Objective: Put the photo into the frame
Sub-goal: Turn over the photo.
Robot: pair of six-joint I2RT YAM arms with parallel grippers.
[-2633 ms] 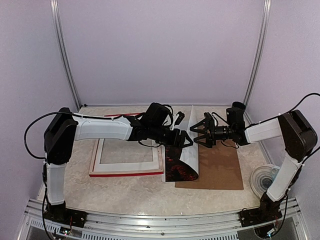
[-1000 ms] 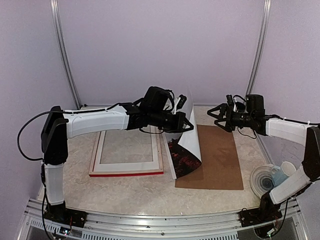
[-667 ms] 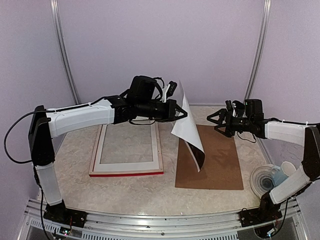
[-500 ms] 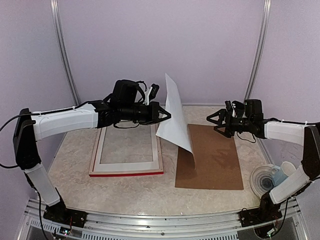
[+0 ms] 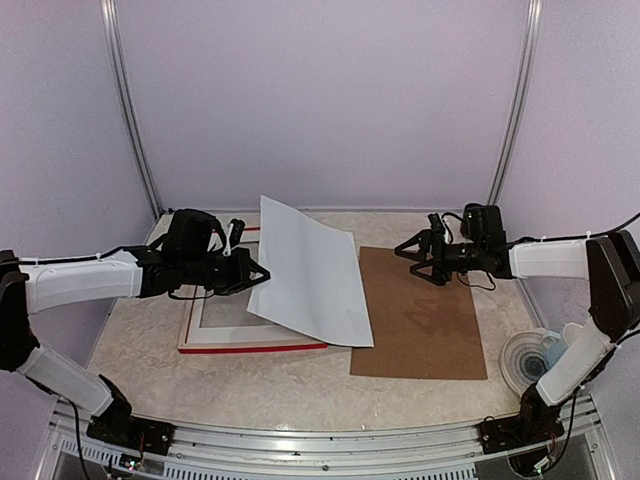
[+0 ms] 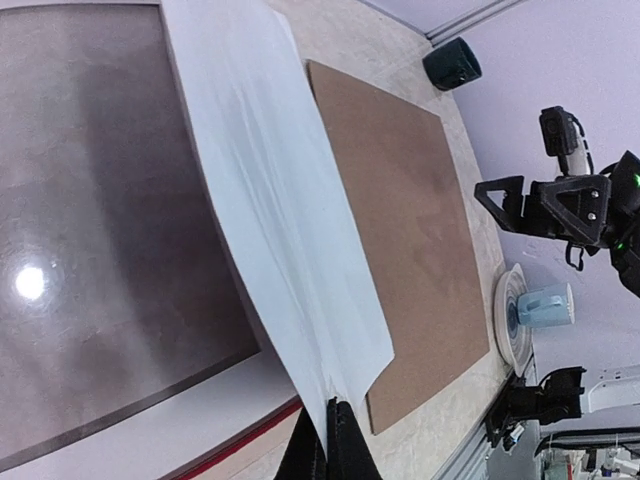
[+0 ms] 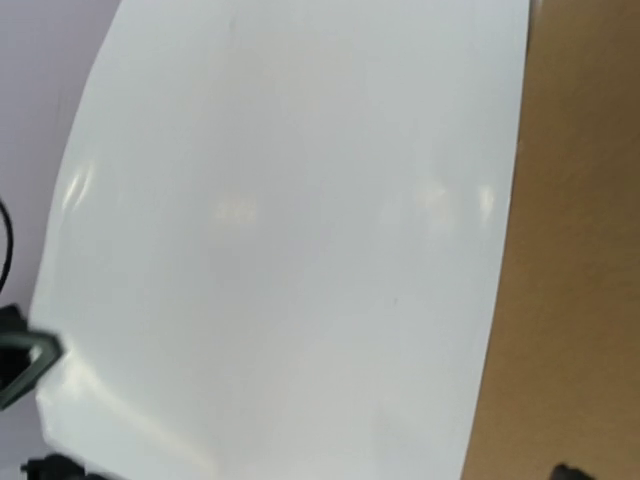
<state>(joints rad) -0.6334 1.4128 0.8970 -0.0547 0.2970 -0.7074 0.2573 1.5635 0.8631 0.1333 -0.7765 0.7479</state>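
The photo [image 5: 310, 275] shows only its white back; its picture side is hidden. It slopes down across the right side of the red frame [image 5: 250, 348] and overlaps the left edge of the brown panel. My left gripper [image 5: 258, 275] is shut on the photo's left edge, above the frame. In the left wrist view the fingertips [image 6: 338, 405] pinch the sheet [image 6: 280, 200] over the frame's pale border [image 6: 150, 440]. My right gripper [image 5: 408, 262] stands open above the panel's far edge, holding nothing. The photo [image 7: 280, 230] fills most of the right wrist view.
A brown hardboard panel [image 5: 425, 310] lies flat to the right of the frame. A plate with a blue cup [image 5: 535, 358] sits at the near right corner. A dark round object [image 6: 452, 62] stands at the far edge. A metal rail runs along the near edge.
My left arm swung the photo left and down, from hanging upright over the panel to sloping white side up over the frame, still held in the gripper. My right gripper shifted slightly left and stayed open.
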